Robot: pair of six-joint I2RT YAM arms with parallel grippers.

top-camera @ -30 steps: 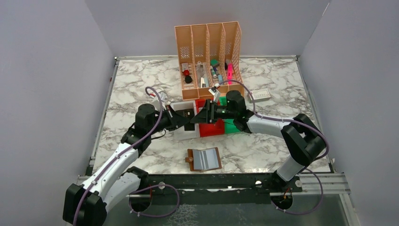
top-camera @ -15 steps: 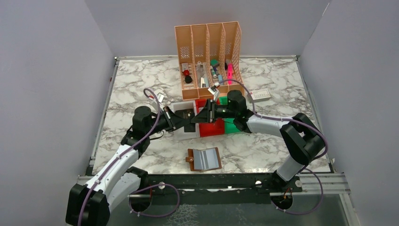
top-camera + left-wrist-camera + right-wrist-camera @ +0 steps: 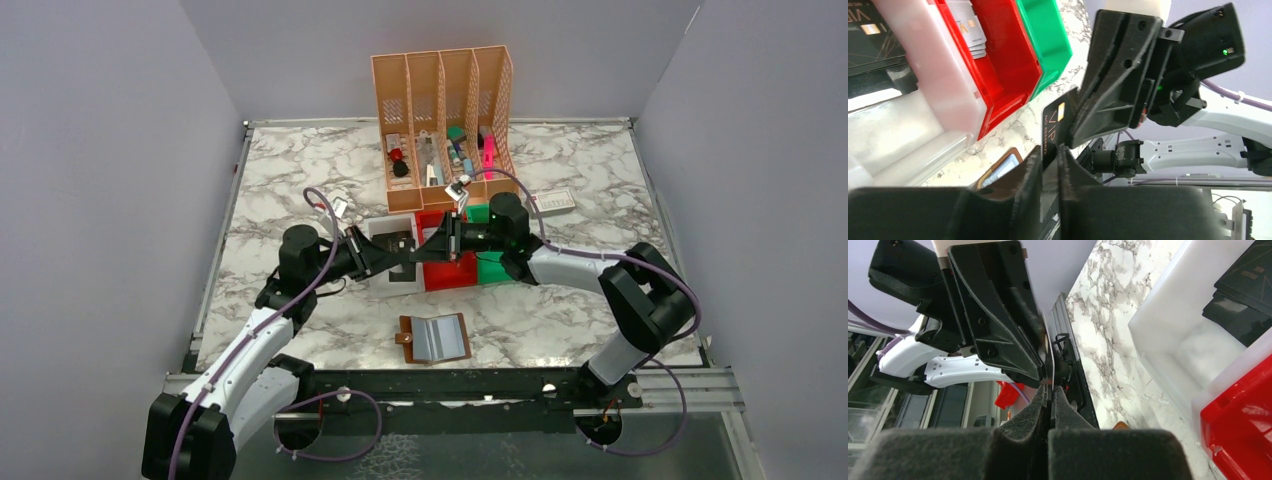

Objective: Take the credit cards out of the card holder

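The brown card holder (image 3: 405, 341) lies open near the table's front edge, with its empty bluish-grey plastic sleeves showing. Above the bins my two grippers meet tip to tip over a black credit card (image 3: 1055, 122) marked VIP. My right gripper (image 3: 428, 250) (image 3: 1049, 390) is shut on one end of the card. The other end lies between the fingers of my left gripper (image 3: 398, 256) (image 3: 1050, 150), which stand slightly apart, wider than the card. A corner of the holder (image 3: 1000, 167) shows below.
Below the grippers three bins stand side by side: a white one (image 3: 381, 227) holding black cards (image 3: 873, 35), a red one (image 3: 440, 275) holding pale cards (image 3: 970, 30), and a green one (image 3: 492, 268). An orange file organiser (image 3: 440, 100) stands behind them, with a white box (image 3: 552, 203) at its right.
My right gripper has closed onto the black card. The left gripper, shut on it before, has loosened a little and drawn slightly left.
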